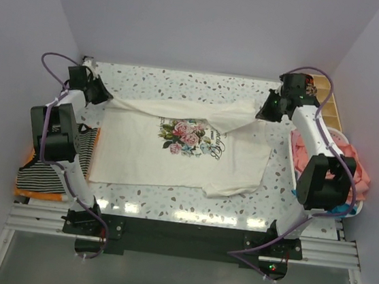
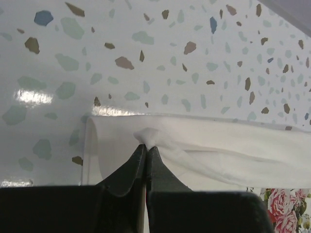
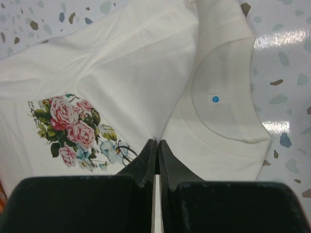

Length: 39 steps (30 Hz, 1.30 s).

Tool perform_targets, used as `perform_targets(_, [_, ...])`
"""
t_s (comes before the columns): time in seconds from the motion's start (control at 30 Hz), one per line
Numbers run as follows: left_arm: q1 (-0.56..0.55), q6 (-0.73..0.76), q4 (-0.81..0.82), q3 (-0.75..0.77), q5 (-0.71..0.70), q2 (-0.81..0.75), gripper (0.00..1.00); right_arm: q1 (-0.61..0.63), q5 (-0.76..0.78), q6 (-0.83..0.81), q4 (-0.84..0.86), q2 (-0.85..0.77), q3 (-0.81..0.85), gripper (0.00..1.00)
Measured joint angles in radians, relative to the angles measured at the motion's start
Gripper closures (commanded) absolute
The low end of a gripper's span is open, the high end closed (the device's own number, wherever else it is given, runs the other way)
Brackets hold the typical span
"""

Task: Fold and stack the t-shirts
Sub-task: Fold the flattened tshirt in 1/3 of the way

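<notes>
Left gripper (image 2: 146,146) pinched shut on an edge of the cream rose-printed cloth t-shirt (image 1: 133,157) at frame centre, right gripper (image 3: 157,142) clamped on it near the collar, only the top view showed a black-and-white striped t-shirt (image 1: 45,175), lower left.

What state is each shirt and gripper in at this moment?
cream t-shirt: print up on the table, far edge lifted at both ends, not yet folded.
left gripper: shut on the cream t-shirt's edge.
right gripper: shut on the cream t-shirt near the collar.
striped t-shirt: folded, lying on the orange t-shirt at the left.
pink t-shirts: heaped unfolded at the right.
</notes>
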Motion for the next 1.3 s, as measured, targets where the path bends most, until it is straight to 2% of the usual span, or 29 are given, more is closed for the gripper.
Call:
perform_targets(0.13, [0.0, 0.0, -0.069, -0.011, -0.06, 0.0, 0.94, 0.0, 0.006, 0.0, -0.008, -0.001, -0.064, 1.0])
perform_targets(0.17, [0.0, -0.001, -0.081, -0.011, -0.07, 0.0, 0.84, 0.0, 0.011, 0.0, -0.011, -0.001, -0.077, 1.0])
perform_targets(0.23, [0.0, -0.001, -0.098, -0.011, -0.093, 0.0, 0.77, 0.0, 0.019, 0.0, -0.01, -0.001, -0.103, 1.0])
perform_targets(0.27, [-0.001, -0.007, -0.11, -0.011, -0.109, 0.0, 0.68, -0.001, 0.021, 0.0, -0.011, -0.001, -0.117, 1.0])
perform_targets(0.3, [-0.002, -0.011, -0.125, -0.011, -0.13, 0.0, 0.68, -0.002, 0.024, 0.0, -0.011, -0.001, -0.133, 1.0])
perform_targets(0.43, [-0.007, -0.015, -0.213, 0.004, -0.211, 0.0, 0.76, -0.002, 0.054, 0.001, -0.017, -0.002, -0.164, 1.0])
perform_targets(0.47, [-0.008, -0.015, -0.233, 0.011, -0.228, 0.0, 0.81, -0.002, 0.071, 0.001, -0.018, -0.002, -0.169, 1.0])
perform_targets(0.53, [-0.008, -0.018, -0.252, 0.018, -0.252, 0.0, 1.0, -0.002, 0.095, 0.003, -0.02, -0.003, -0.171, 1.0])
perform_targets(0.87, [-0.009, -0.019, -0.266, 0.011, -0.239, -0.015, 0.99, -0.002, 0.113, 0.003, -0.019, -0.06, -0.172, 1.0])
perform_targets(0.9, [-0.009, -0.019, -0.264, 0.006, -0.23, -0.022, 0.91, -0.002, 0.107, 0.003, -0.019, -0.066, -0.172, 1.0])
perform_targets(0.93, [-0.009, -0.019, -0.26, -0.001, -0.214, -0.029, 0.79, -0.002, 0.098, 0.003, -0.018, -0.071, -0.172, 1.0])
perform_targets(1.03, [-0.011, -0.026, -0.245, -0.019, -0.162, -0.054, 0.69, -0.002, 0.084, 0.003, -0.017, -0.076, -0.172, 1.0])
perform_targets(1.1, [-0.013, -0.038, -0.228, -0.028, -0.129, -0.068, 0.66, -0.002, 0.069, 0.003, -0.018, -0.076, -0.172, 1.0])
perform_targets(1.2, [-0.017, -0.056, -0.175, -0.045, -0.061, -0.082, 0.69, -0.002, 0.057, 0.003, -0.012, -0.077, -0.174, 1.0])
perform_targets(1.23, [-0.019, -0.063, -0.154, -0.047, -0.027, -0.08, 0.79, -0.002, 0.051, 0.003, -0.009, -0.077, -0.177, 1.0])
perform_targets(1.3, [-0.027, -0.071, -0.133, -0.044, 0.018, -0.066, 0.85, -0.002, 0.043, 0.002, -0.008, -0.076, -0.179, 1.0])
